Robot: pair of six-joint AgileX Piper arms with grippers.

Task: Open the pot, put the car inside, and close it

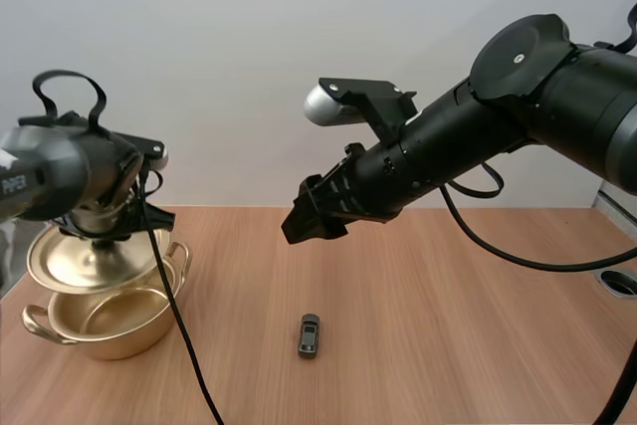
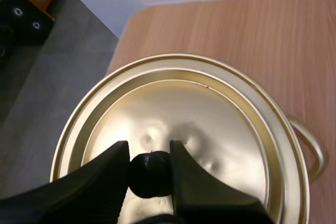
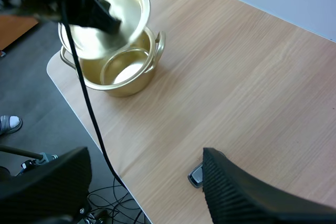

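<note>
A gold pot (image 1: 100,320) stands at the table's left, its mouth uncovered. Its gold lid (image 1: 80,258) hangs tilted just above the pot's back rim. My left gripper (image 2: 150,167) is shut on the lid's black knob (image 2: 149,174). The lid (image 2: 178,129) spreads out below the fingers. A small dark toy car (image 1: 310,335) lies on the table near the front middle. My right gripper (image 1: 311,218) hovers open well above the table, behind and over the car. Between its fingers I see the car (image 3: 196,176) partly hidden, with the pot (image 3: 123,72) and lid (image 3: 107,17) farther off.
The wooden table (image 1: 448,325) has bare surface to the right of the car. Its left edge runs close beside the pot. A round grommet hole (image 1: 619,283) sits at the far right edge. A shoe (image 3: 9,124) shows on the floor.
</note>
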